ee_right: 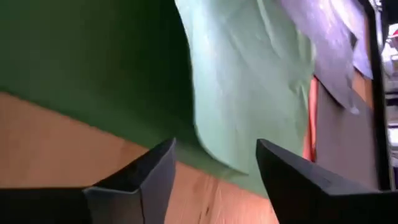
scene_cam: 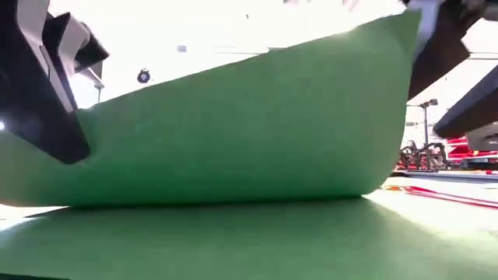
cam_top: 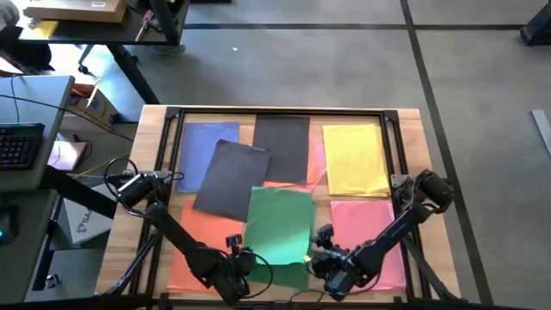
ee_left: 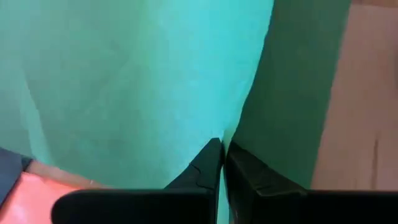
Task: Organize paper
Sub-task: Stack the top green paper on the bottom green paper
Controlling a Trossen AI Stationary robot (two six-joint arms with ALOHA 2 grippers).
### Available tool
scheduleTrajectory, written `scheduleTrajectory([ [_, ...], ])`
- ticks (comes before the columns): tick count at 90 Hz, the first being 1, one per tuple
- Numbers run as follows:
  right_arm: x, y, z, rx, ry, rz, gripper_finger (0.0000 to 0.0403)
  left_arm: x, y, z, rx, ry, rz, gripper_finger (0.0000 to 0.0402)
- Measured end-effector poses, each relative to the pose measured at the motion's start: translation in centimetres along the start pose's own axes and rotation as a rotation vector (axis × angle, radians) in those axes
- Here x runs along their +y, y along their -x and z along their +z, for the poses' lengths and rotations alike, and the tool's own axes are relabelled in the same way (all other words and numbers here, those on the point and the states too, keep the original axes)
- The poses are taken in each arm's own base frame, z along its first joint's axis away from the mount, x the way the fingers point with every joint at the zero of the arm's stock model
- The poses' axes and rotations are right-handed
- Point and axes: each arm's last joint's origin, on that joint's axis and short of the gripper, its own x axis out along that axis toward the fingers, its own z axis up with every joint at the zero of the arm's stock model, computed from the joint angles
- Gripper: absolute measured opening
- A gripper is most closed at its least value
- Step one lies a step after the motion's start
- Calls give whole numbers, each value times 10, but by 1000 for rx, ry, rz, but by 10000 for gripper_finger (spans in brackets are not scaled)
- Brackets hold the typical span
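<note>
High view: coloured paper spread over the table point(cam_top: 155, 129) in rough piles — blue sheet point(cam_top: 207, 155), dark grey sheet point(cam_top: 232, 176), yellow sheet point(cam_top: 355, 159), pink sheet point(cam_top: 362, 226), orange sheet point(cam_top: 194, 228). Green sheet point(cam_top: 280, 224) in the middle at the near edge, between the two hands, likely picked out to be carried to its own colour pile. Left hand point(cam_top: 244, 261) at the green sheet's near left corner, right hand point(cam_top: 320, 258) just beside its near right edge. Both arms folded low, elbows out toward the table's sides, wrists bent inward to the sheet.

Low view: green sheet point(scene_cam: 233, 124) lifted and bowed, one side high, over another green sheet point(scene_cam: 233, 241) lying flat below. Bowed probably because held along one edge only. Dark hand parts at both sides; which is which, hard to tell here.

Left wrist view: left hand point(ee_left: 222, 155) pinched tight on the green sheet's point(ee_left: 124, 81) edge, fingers pressed together with paper between. Orange just beyond, to one side.

Right wrist view: right hand point(ee_right: 214, 158) spread wide, holding nothing, drooping green edge point(ee_right: 242, 93) hanging just ahead between the fingers point(ee_right: 155, 168), bare table beneath. Seemingly poised to take a second grip.
</note>
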Motion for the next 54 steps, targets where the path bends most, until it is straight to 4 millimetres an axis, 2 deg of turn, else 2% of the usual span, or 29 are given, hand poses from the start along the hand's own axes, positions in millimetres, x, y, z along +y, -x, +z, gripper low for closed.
scheduleTrajectory([
  [18,9,14,-5,-40,-132,-58,205,-2,-3,-3,0,-146,4,0],
  [39,15,13,-18,-41,-229,-89,195,-6,1,-7,-12,-228,4,0],
  [54,13,11,-18,-38,-242,-96,195,-11,6,-10,-11,-240,-11,0],
])
